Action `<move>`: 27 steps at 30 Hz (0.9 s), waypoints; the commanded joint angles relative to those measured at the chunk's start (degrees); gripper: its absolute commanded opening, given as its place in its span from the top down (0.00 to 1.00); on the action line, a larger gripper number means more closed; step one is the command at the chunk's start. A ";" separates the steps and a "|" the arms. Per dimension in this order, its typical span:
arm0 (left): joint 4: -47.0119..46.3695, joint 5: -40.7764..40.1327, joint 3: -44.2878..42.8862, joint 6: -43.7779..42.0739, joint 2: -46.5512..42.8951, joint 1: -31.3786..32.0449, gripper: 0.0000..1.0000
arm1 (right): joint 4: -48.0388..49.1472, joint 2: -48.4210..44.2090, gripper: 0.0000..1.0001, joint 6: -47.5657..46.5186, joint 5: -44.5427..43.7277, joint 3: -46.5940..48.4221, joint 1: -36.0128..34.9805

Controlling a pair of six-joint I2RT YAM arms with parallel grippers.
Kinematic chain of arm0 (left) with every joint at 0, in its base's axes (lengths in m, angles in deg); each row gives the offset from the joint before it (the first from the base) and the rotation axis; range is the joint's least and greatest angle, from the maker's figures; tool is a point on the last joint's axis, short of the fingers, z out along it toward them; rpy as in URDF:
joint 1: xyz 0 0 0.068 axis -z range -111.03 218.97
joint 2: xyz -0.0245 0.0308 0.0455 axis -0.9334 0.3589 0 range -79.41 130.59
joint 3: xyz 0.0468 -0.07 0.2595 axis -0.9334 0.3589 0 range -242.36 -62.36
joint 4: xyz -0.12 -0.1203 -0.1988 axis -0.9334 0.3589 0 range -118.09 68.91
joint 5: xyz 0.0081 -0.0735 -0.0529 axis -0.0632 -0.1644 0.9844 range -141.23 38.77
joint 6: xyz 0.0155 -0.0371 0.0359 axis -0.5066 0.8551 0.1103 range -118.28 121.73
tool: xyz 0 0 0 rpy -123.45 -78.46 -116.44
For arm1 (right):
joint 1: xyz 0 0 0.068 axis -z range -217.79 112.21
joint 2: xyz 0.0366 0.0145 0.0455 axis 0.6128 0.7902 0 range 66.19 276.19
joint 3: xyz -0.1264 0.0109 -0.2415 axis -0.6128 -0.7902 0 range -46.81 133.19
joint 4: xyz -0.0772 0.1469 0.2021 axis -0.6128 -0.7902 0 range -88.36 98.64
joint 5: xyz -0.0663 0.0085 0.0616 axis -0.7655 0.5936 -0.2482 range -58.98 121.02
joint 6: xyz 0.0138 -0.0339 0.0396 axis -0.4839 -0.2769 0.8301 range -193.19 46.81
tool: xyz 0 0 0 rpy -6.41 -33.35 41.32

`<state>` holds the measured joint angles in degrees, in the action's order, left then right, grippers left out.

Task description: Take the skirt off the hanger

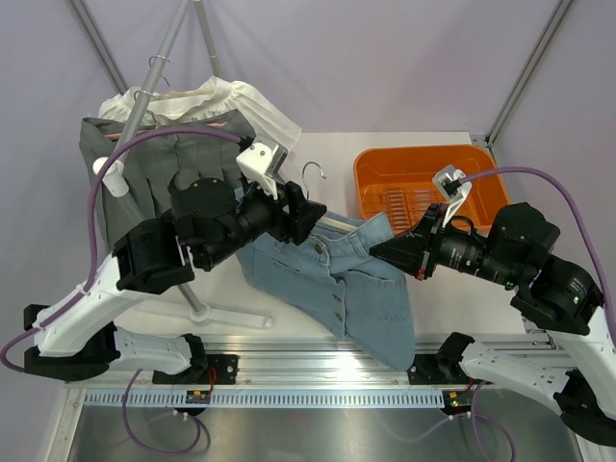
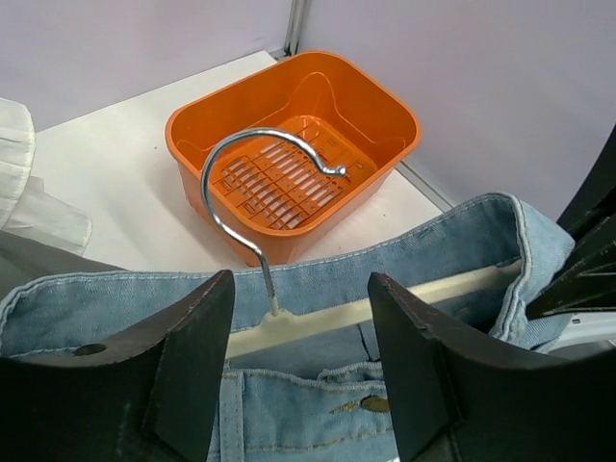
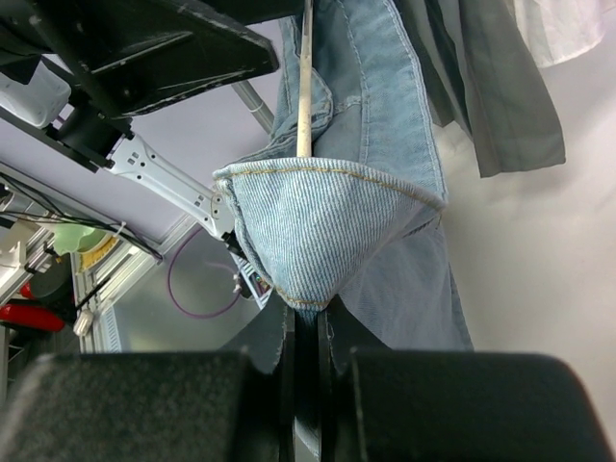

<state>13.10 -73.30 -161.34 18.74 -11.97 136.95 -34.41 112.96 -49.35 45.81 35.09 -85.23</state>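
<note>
White tabletop (image 1: 332,144), smooth and matte. Denim skirt (image 1: 356,279): pale blue twill, stiff-seamed, with a buttoned front. It is held in the air over the middle of the near edge, its waistband threaded on the hanger. Orange basket (image 1: 414,151): glossy moulded plastic with a slotted floor, at the far right corner. Left hand (image 1: 303,214): jaws wide, straddling the hanger without gripping it. Right hand (image 1: 385,248): pinched narrow on the skirt's waistband end. Hanger (image 2: 308,325): straight cream bar, slick-looking, with a curled steel hook (image 2: 260,133).

Risk: with the hanger ungripped, a pull from the right hand would probably drag bar and skirt together, or tip the hanger out to fall. The hook might also snag the denim.
</note>
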 commanded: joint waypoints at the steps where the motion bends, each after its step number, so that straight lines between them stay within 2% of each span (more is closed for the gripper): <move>1: -0.50 -2.10 -0.69 0.47 1.81 0.04 0.41 | 8.51 -0.80 1.00 1.74 2.53 0.88 0.42; 6: 0.03 -3.77 -0.69 0.83 3.40 0.04 0.54 | 8.95 -1.41 1.00 1.92 2.88 0.80 0.42; 7: 0.21 -3.78 -0.69 0.91 3.66 0.04 0.61 | 9.21 -1.59 1.00 1.92 2.79 0.71 0.42; 8: 0.29 -3.78 -0.86 1.18 3.92 0.04 0.64 | 9.30 -1.85 1.00 1.74 2.79 0.80 0.42; 12: 1.09 -3.95 -0.87 1.88 4.81 -0.05 0.69 | 9.30 -1.76 1.00 0.69 2.18 1.94 0.42; 13: 1.17 -3.86 -0.69 1.79 4.81 -0.13 0.73 | 8.95 -1.41 1.00 0.60 2.09 2.29 0.42; 14: 1.17 -3.95 -0.78 1.97 4.81 -0.22 0.83 | 8.86 -1.24 1.00 0.25 2.18 2.81 0.42; 16: 1.70 -4.13 -1.74 1.97 5.15 -0.57 0.96 | 8.51 -1.15 1.00 0.07 2.00 2.91 0.42; 17: 2.31 -4.65 -2.61 2.06 5.59 -0.75 1.00 | 8.25 -1.15 1.00 -0.02 1.48 2.64 0.42; 18: 3.88 -4.65 -3.84 1.88 6.03 -0.92 1.00 | 8.07 -1.32 0.96 -0.02 0.34 2.38 0.42; 19: 4.59 -4.65 -6.55 1.62 6.47 -1.19 1.00 | 7.46 -1.50 0.68 -0.02 -0.71 2.03 0.42; 20: 5.12 -4.92 -7.97 1.18 7.52 -1.28 1.00 | 7.19 -2.02 0.48 0.59 -2.03 1.33 0.42; 22: 6.44 -4.92 -11.91 0.39 8.58 -1.28 1.00 | 5.79 -2.38 0.23 0.86 -3.88 0.80 0.42; 24: 8.54 -6.06 -15.00 -0.40 10.60 -1.36 1.00 | 4.91 -3.25 0.10 0.86 -4.15 -0.08 0.33; 25: 8.99 -6.50 -17.63 -0.67 11.22 -1.45 1.00 | 4.64 -3.52 0.01 0.78 -4.41 -0.43 0.42; 27: 9.87 -6.68 -19.75 -1.28 12.63 -1.63 1.00 | 4.38 -4.92 0.00 0.69 -5.37 -2.01 0.42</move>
<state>24.77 -77.74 -175.32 19.05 0.34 135.66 -31.83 109.53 -48.74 43.34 34.18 -85.19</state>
